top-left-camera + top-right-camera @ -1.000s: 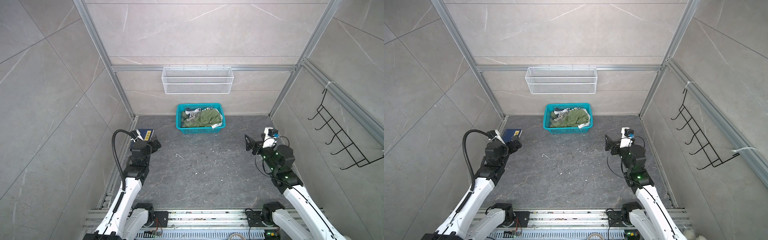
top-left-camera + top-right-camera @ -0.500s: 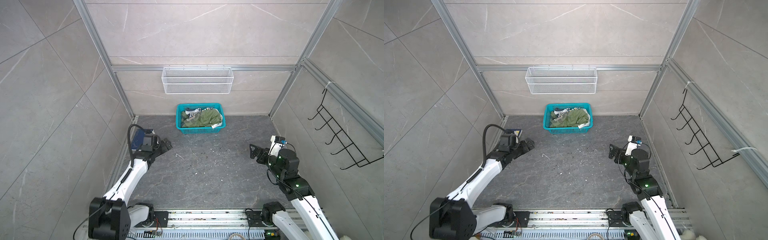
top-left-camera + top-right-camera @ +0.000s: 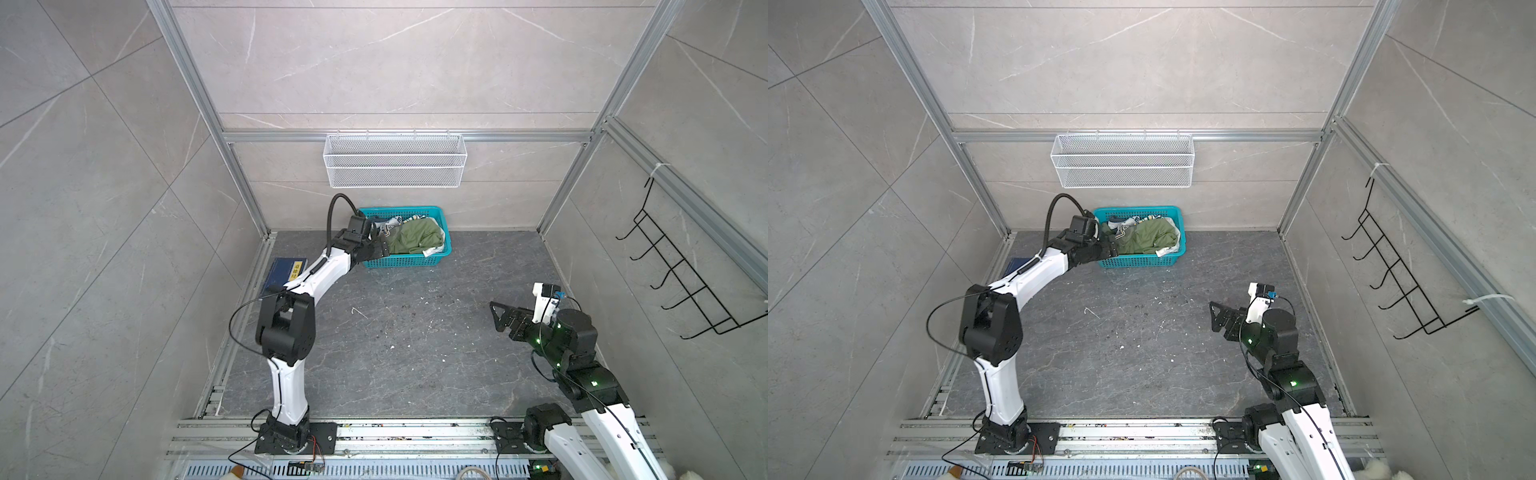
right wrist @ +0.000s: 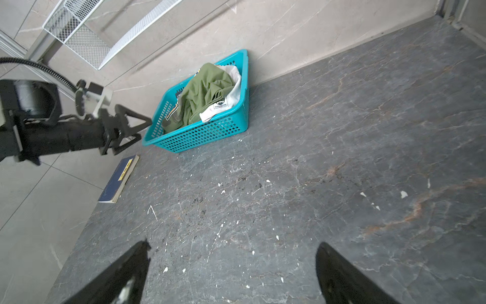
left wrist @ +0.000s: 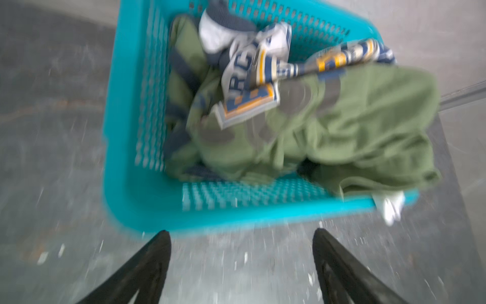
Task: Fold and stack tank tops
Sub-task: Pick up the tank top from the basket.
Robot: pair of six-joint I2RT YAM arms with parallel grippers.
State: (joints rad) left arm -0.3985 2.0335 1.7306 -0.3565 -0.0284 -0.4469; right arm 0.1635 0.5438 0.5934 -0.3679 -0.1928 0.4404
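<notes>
Both tank tops lie crumpled in the teal basket. The olive green tank top (image 3: 415,239) (image 3: 1144,237) (image 5: 342,126) (image 4: 205,94) is on top. The white tank top (image 5: 218,34) (image 4: 232,79), with its navy-yellow print, shows beside and under it. My left gripper (image 3: 384,249) (image 3: 1112,249) (image 5: 242,231) (image 4: 144,129) hovers at the basket's near left corner, open, with only floor between its fingers. My right gripper (image 3: 494,316) (image 3: 1213,316) (image 4: 234,244) hangs open and empty over the floor at the right, far from the basket.
The teal basket (image 3: 405,262) (image 3: 1138,262) (image 5: 126,168) (image 4: 200,135) stands against the back wall. A blue book (image 3: 286,270) (image 4: 118,181) lies by the left wall under my left arm. A white wire shelf (image 3: 395,166) hangs above the basket, and a black hook rack (image 3: 681,286) hangs on the right wall.
My left arm has reached forward from beside the blue book to the basket's corner. My right arm has drawn back and lower toward the right front.
</notes>
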